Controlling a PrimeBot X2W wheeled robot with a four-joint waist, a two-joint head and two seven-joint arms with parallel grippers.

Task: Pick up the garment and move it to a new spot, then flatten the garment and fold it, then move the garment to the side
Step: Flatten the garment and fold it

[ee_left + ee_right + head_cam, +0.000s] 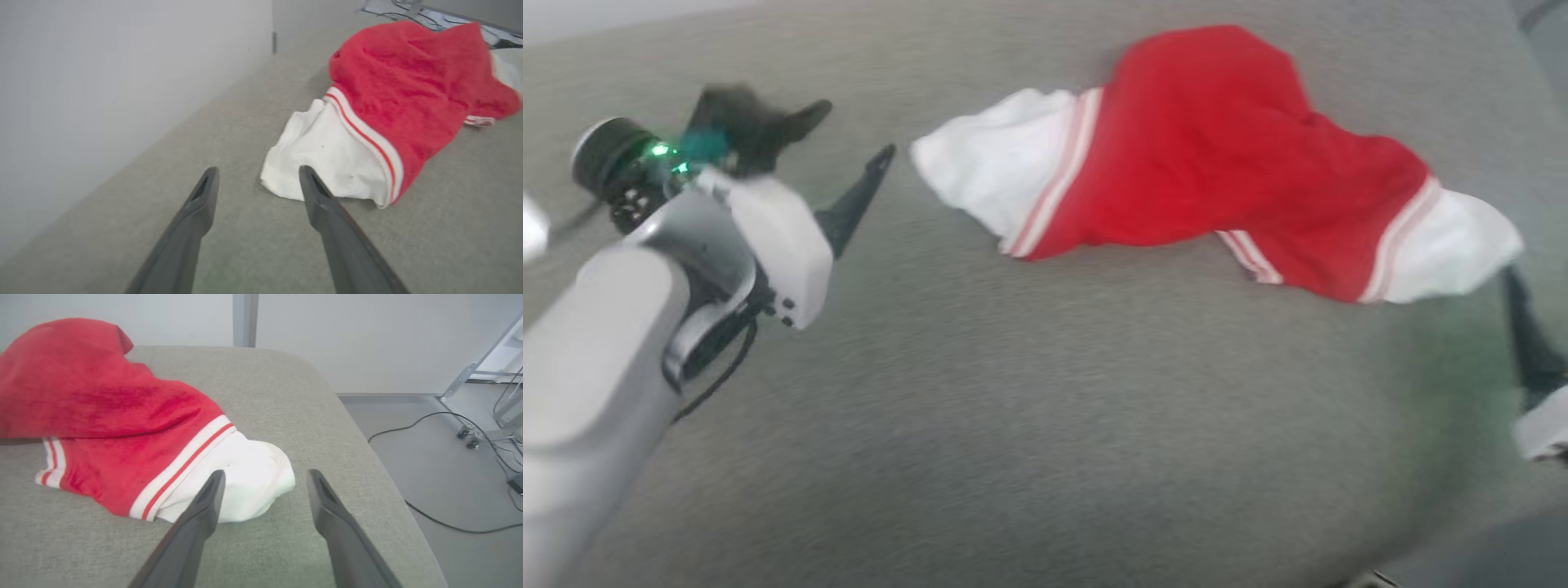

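The garment (1217,163) lies crumpled on the grey cushion (1013,425), its red middle bunched up and a white end panel at each side. My left gripper (849,135) hovers to the left of the left white panel, open and empty. In the left wrist view the garment (408,81) sits just beyond the open left gripper (258,169), whose right finger reaches the white panel's edge. My right gripper (266,473) stands open by the other white end of the garment (102,408), with nothing held. One dark finger (1531,335) of it shows at the head view's right edge.
A pale wall (102,81) runs along the cushion's far side. Past the cushion's rounded right edge (367,449) the floor drops away, with black cables (429,416) and a wheeled metal frame (470,375) on it.
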